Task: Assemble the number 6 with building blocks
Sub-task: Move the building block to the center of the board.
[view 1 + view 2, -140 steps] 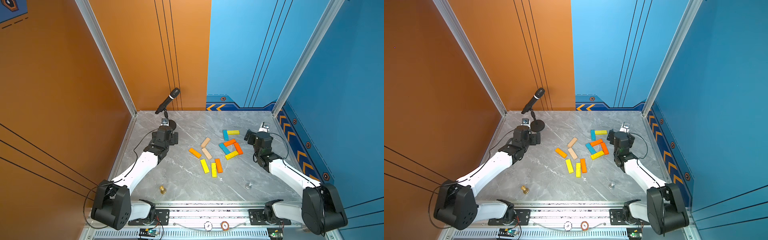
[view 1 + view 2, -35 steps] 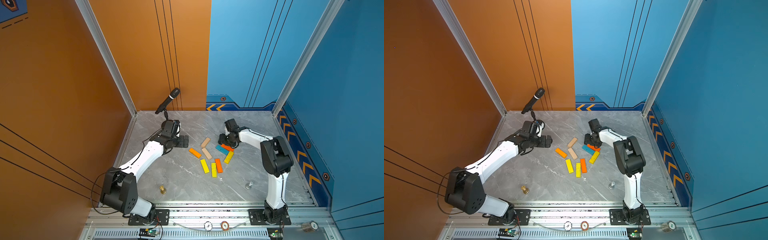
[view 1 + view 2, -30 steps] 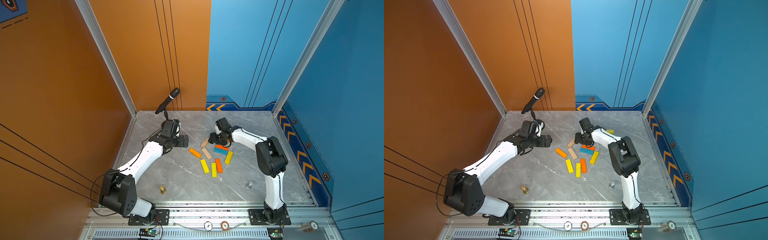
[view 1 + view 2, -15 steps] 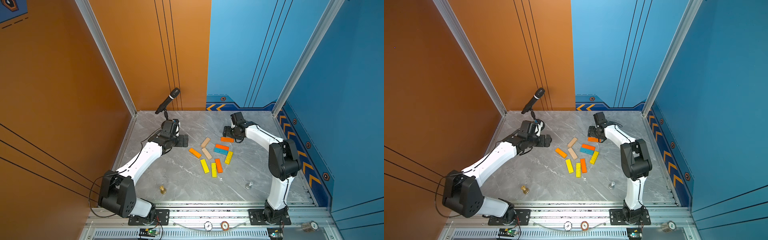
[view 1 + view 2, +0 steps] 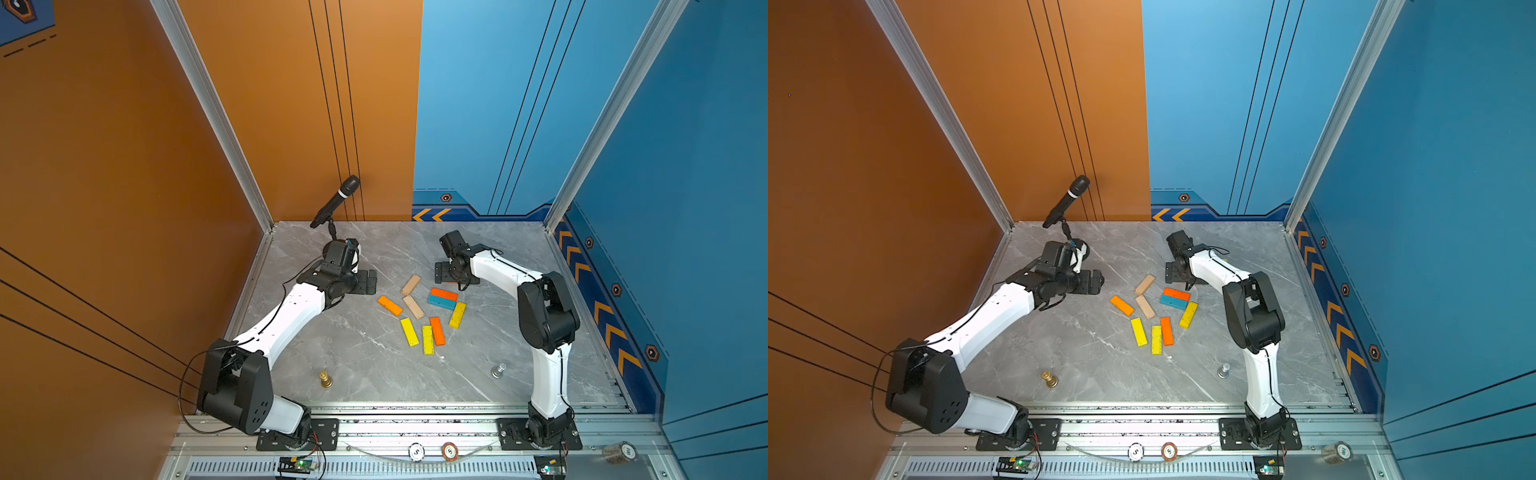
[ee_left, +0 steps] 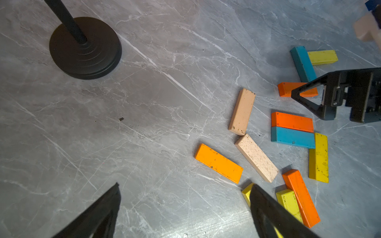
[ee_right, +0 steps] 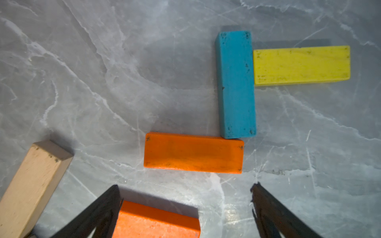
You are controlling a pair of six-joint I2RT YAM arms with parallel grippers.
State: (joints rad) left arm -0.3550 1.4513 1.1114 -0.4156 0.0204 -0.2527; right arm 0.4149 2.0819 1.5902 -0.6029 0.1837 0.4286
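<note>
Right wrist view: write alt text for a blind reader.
The right gripper hangs open and empty over a grey marble table. Ahead of it an orange block touches the end of a blue block, and a yellow block butts its side.

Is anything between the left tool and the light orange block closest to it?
No, only bare table lies between the open left tool and the light orange block. A yellow block sits by one finger, off to the side.

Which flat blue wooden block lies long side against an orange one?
The blue block flush against the orange block; the other blue block lies crosswise to its neighbours.
</note>
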